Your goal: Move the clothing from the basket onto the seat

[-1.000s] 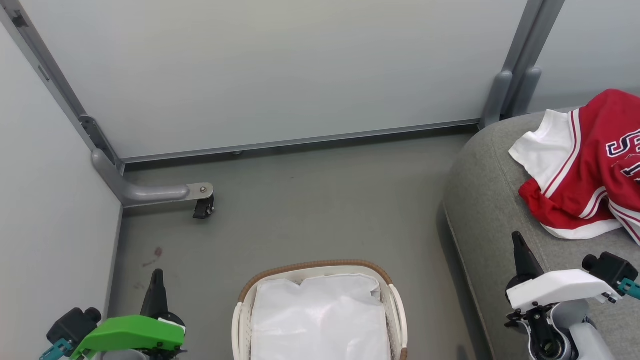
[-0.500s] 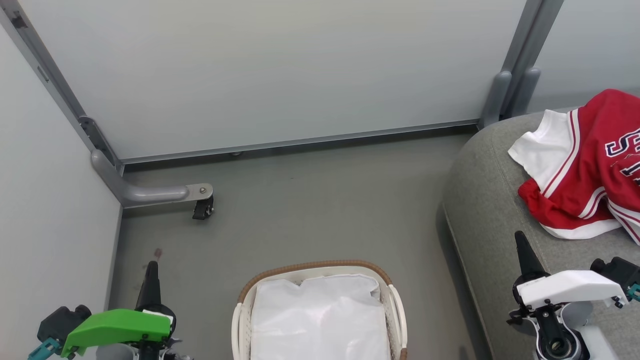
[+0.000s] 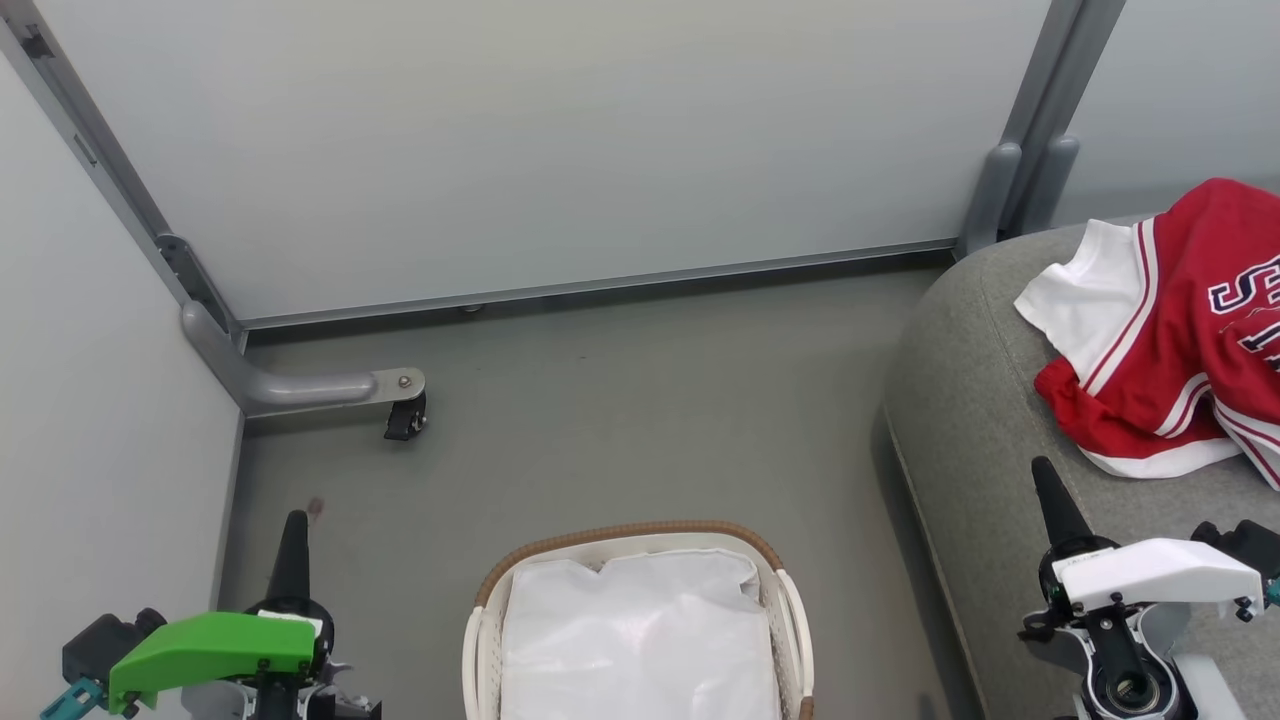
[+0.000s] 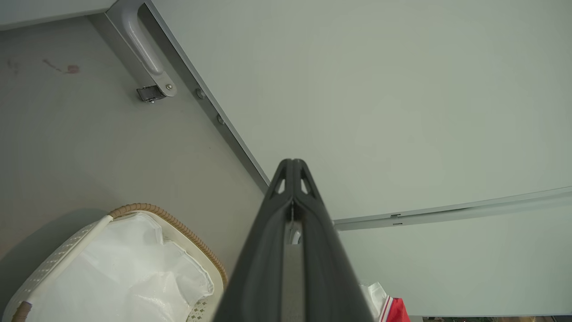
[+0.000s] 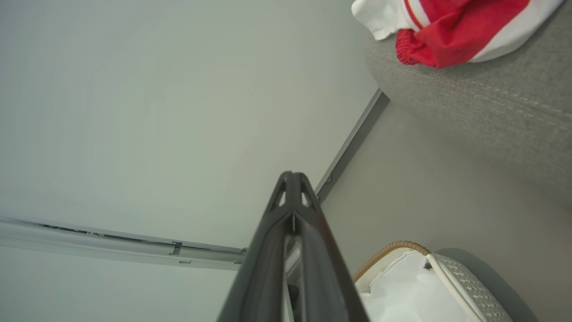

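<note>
Red cloth with white trim and stripes, the clothing (image 3: pixel 1165 340), lies heaped on the grey fabric seat (image 3: pixel 970 430) at the right of the head view, with dark white-edged lettering showing near the frame's edge. The basket (image 3: pixel 630 531), white plastic with a brown woven rim, stands on the grey floor (image 3: pixel 620 400) at bottom centre, apart from the seat, and a crumpled white liner (image 3: pixel 640 640) lies inside it. The left claw (image 3: pixel 294 525) sits at lower left over the floor, to the left of the basket; its two dark fingers are pressed together into one point and hold nothing, and the left wrist view shows them meeting tip to tip. The right claw (image 3: pixel 1046 478) is at lower right over the seat, near the clothing but apart from it, likewise closed and empty. Pale wall panels (image 3: pixel 550 140) stand behind the floor, and a black caster (image 3: pixel 405 417) on a grey bracket sits near the left corner.
</note>
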